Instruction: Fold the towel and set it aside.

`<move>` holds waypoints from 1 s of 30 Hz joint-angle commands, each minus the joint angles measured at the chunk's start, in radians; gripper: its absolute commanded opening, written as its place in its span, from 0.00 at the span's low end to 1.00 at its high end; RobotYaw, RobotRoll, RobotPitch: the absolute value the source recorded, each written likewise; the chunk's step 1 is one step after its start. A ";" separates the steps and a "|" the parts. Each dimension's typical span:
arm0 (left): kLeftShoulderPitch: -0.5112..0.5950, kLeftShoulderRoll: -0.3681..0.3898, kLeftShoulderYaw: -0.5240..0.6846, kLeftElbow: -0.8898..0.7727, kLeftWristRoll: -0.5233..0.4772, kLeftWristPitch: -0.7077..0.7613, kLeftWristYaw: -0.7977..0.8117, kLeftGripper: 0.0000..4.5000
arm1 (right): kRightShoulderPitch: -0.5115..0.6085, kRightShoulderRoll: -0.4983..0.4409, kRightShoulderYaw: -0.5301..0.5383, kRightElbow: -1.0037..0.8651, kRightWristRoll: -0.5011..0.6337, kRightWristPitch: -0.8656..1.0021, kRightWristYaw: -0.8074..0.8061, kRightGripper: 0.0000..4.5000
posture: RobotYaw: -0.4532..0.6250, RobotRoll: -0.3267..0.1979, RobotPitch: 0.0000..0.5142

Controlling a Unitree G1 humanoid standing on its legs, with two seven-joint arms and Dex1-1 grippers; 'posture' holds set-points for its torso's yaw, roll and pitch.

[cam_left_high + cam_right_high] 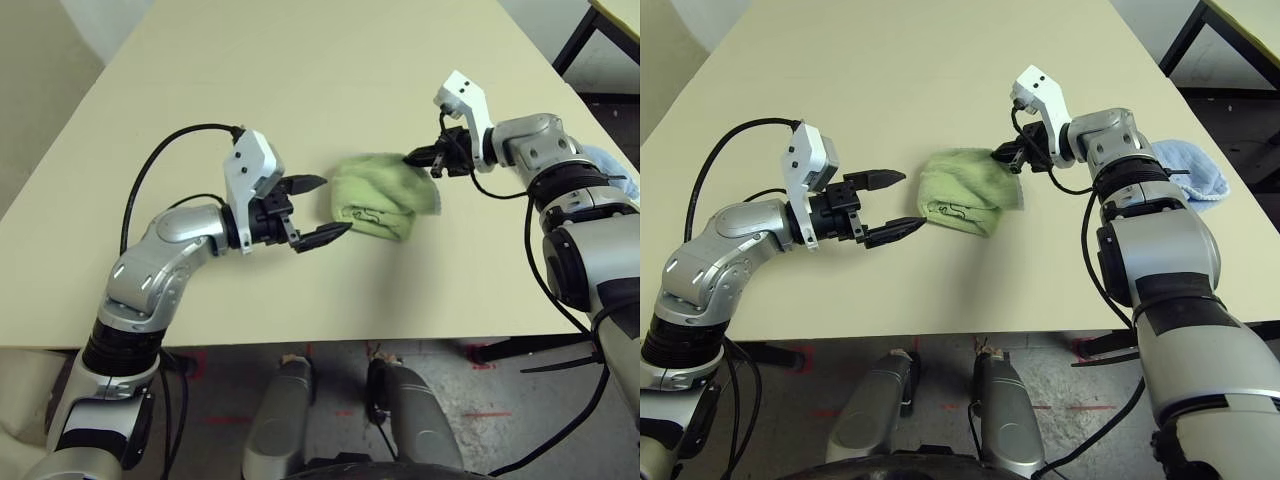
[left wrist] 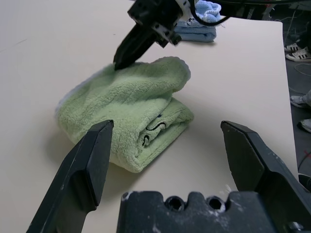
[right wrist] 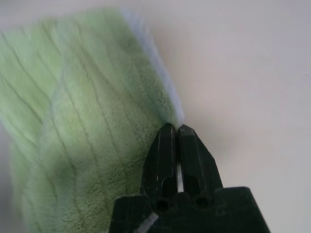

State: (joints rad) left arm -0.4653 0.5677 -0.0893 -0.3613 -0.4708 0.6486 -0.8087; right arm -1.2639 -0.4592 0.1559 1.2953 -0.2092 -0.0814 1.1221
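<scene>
Jaws are spread wide on the left gripper (image 1: 318,209), nothing held, just at 9 o'clock of the folded towel (image 1: 380,195) (mid-table); its 2 o'clock edge is pinched by the closed right gripper (image 1: 412,157)

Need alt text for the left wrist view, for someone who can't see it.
A folded green towel lies on the beige table beyond the open left gripper. The right gripper, shut, pinches the towel's far edge; a light blue towel sits behind.

One green towel (image 1: 375,195), one blue towel (image 1: 1193,168)
</scene>
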 commanded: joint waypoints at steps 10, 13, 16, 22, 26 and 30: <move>-0.003 -0.012 -0.020 -0.023 -0.007 0.010 0.000 1.00 | 0.018 0.006 -0.015 0.028 -0.010 -0.116 -0.033 0.18 | 0.62 0.62 0.30; -0.011 -0.026 -0.009 -0.018 -0.020 0.024 0.011 1.00 | -0.014 -0.008 -0.094 0.026 0.073 -0.035 0.061 0.43 | 0.62 0.62 0.30; -0.036 -0.049 0.012 -0.005 -0.046 0.046 0.025 1.00 | -0.050 -0.051 -0.165 0.018 0.141 0.057 0.161 0.68 | 0.62 0.62 0.29; -0.103 -0.085 0.034 0.050 -0.069 0.077 0.045 1.00 | -0.052 -0.104 -0.226 -0.002 0.205 0.152 0.261 0.99 | 0.61 0.62 0.29; -0.178 -0.111 0.028 0.134 -0.063 0.087 0.045 1.00 | -0.011 -0.109 -0.286 -0.030 0.275 0.191 0.296 0.99 | 0.60 0.62 0.28; -0.251 -0.153 -0.002 0.260 -0.009 0.074 0.078 0.85 | 0.047 -0.088 -0.301 -0.086 0.314 0.219 0.326 1.00 | 0.58 0.62 0.27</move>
State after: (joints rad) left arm -0.7050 0.4250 -0.0619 -0.1415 -0.5059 0.7250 -0.7437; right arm -1.2376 -0.5512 -0.1347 1.2411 0.0812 0.1264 1.4341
